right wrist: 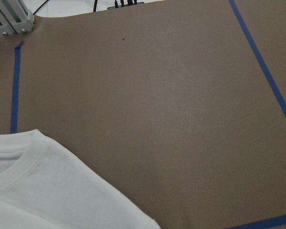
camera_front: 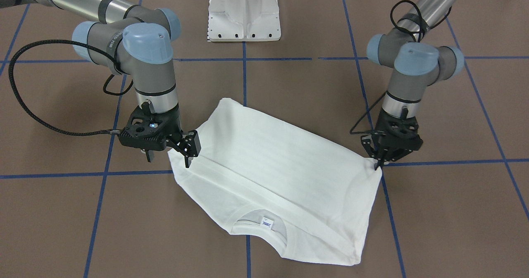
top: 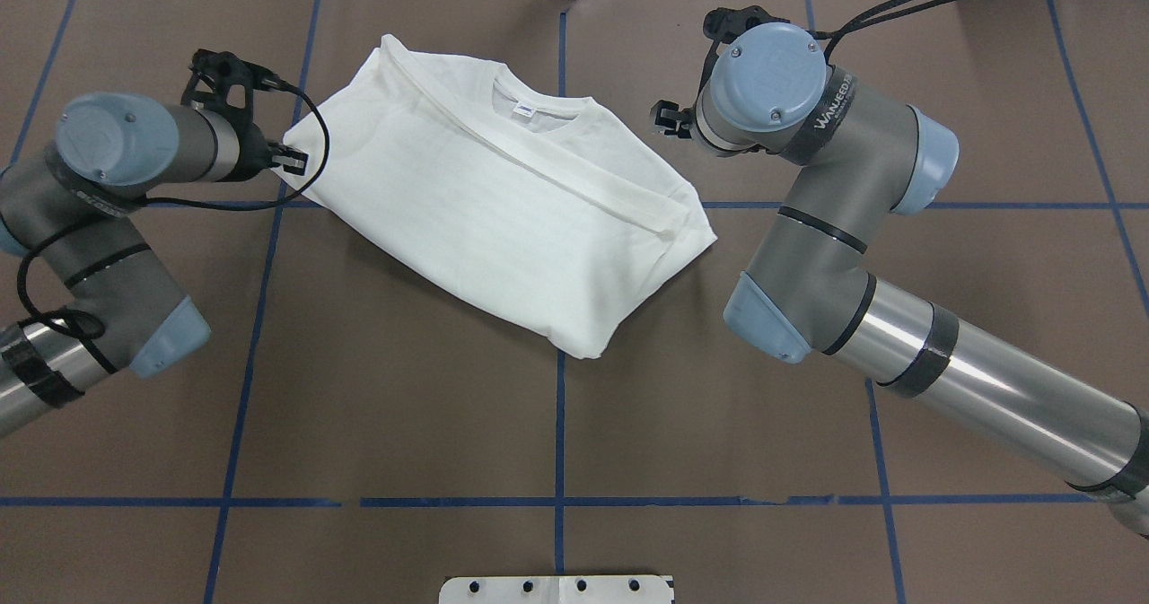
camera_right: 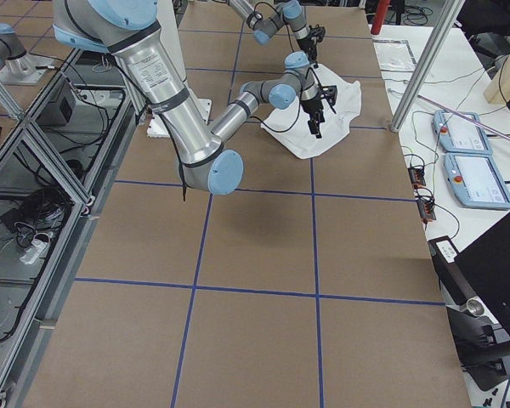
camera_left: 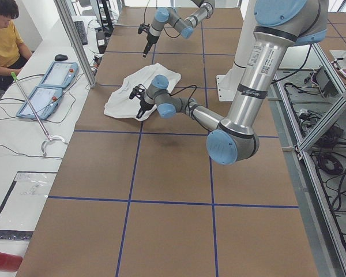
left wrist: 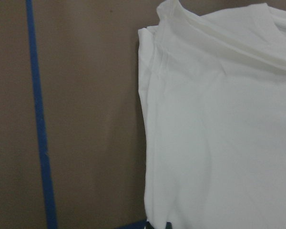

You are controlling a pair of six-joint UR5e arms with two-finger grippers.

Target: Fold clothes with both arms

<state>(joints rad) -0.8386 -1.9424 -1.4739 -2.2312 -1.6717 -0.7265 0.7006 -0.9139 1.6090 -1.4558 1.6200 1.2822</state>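
The white shirt (camera_front: 268, 162) lies folded on the brown table, neckline and small label (camera_front: 266, 223) towards the far side; no printed text shows. It also shows in the overhead view (top: 503, 209). My left gripper (camera_front: 378, 164) has its fingers closed together at the shirt's side corner, low on the table; in the overhead view it (top: 289, 159) sits at the shirt's left edge. My right gripper (camera_front: 170, 154) is wide open, straddling the opposite shirt edge, one finger (camera_front: 192, 146) over the cloth. The left wrist view shows the shirt's edge (left wrist: 219, 133); the right wrist view shows its collar corner (right wrist: 47, 191).
The white pedestal base (camera_front: 244, 13) stands at the robot's side of the table. Blue tape lines (top: 558, 460) cross the brown surface. An operator (camera_left: 3, 40) sits at a side bench with two tablets (camera_left: 46, 86). An aluminium frame post (right wrist: 9, 19) stands at the far edge.
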